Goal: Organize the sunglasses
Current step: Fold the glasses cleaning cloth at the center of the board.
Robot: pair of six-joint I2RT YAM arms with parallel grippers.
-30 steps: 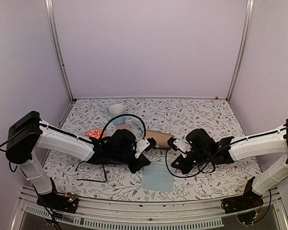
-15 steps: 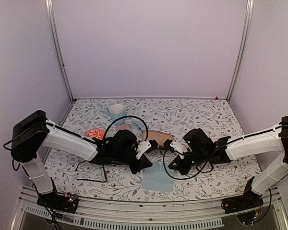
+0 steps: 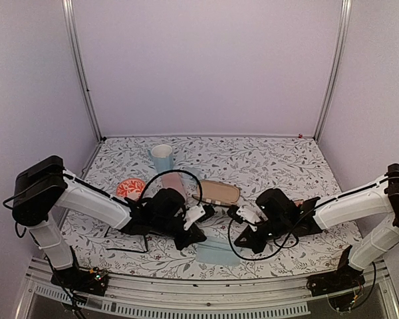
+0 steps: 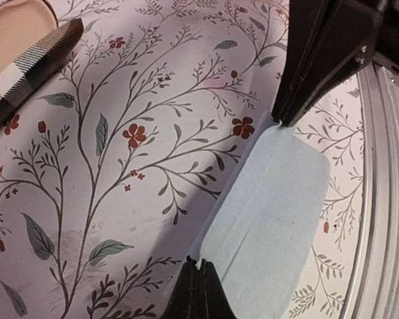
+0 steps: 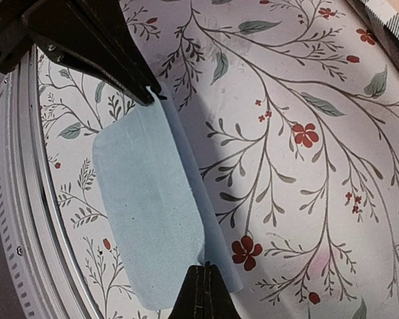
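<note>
A thin black wire frame, seemingly a pair of sunglasses (image 3: 128, 241), lies on the table on the near side of my left forearm. Between the arms lies a light blue cloth (image 3: 219, 253), with its far edge doubled over. My left gripper (image 3: 200, 239) is shut on the cloth's far left corner (image 4: 201, 260). The right gripper (image 3: 238, 242) is shut on the far right corner (image 5: 203, 264). Each wrist view shows the cloth (image 4: 266, 212) (image 5: 146, 212) stretched toward the other gripper's black fingers (image 4: 299, 86) (image 5: 100, 53).
An open brown case with a checked band (image 3: 217, 193) (image 4: 26, 60) lies just beyond the grippers. A pale blue cup (image 3: 163, 158), an orange-red dish (image 3: 130, 188) and a pink object (image 3: 175, 181), half hidden by the left arm, stand further back. The table's metal front rail (image 3: 206, 292) is close.
Both grippers have come down and toward the near edge, away from the brown case. The cloth's far edge has moved with them, so the cloth looks shorter.
</note>
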